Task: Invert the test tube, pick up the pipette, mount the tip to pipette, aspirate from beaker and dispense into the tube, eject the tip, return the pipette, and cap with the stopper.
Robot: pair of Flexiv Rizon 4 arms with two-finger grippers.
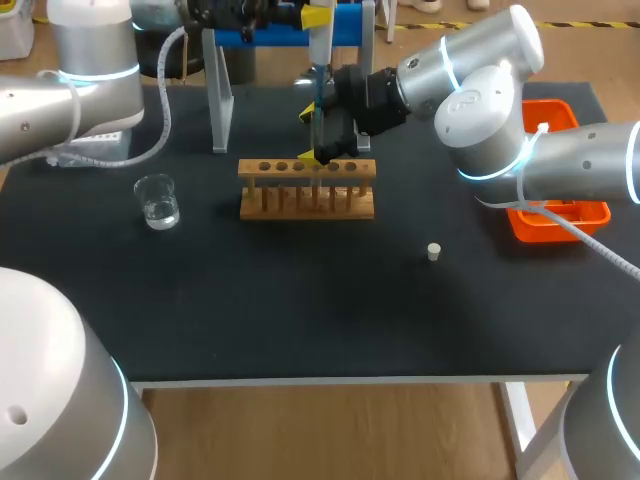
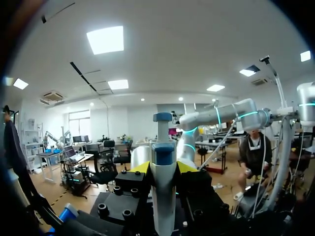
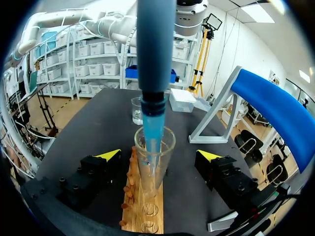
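**A:** Why is the pipette (image 1: 320,60) held upright over the rack (image 1: 307,200)?

**B:** So its blue tip (image 3: 151,145) goes straight into the test tube (image 3: 155,167), which stands in the rack. I'd judge this is the dispensing step. The left gripper (image 2: 163,168) is clamped on the pipette's body.

**A:** And the right gripper (image 3: 159,155)?

**B:** Its fingers are spread wide on either side of the test tube and touch nothing (a guard, probably).

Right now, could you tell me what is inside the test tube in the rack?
The blue pipette tip reaches down into the test tube. Whether liquid lies at its bottom cannot be told.
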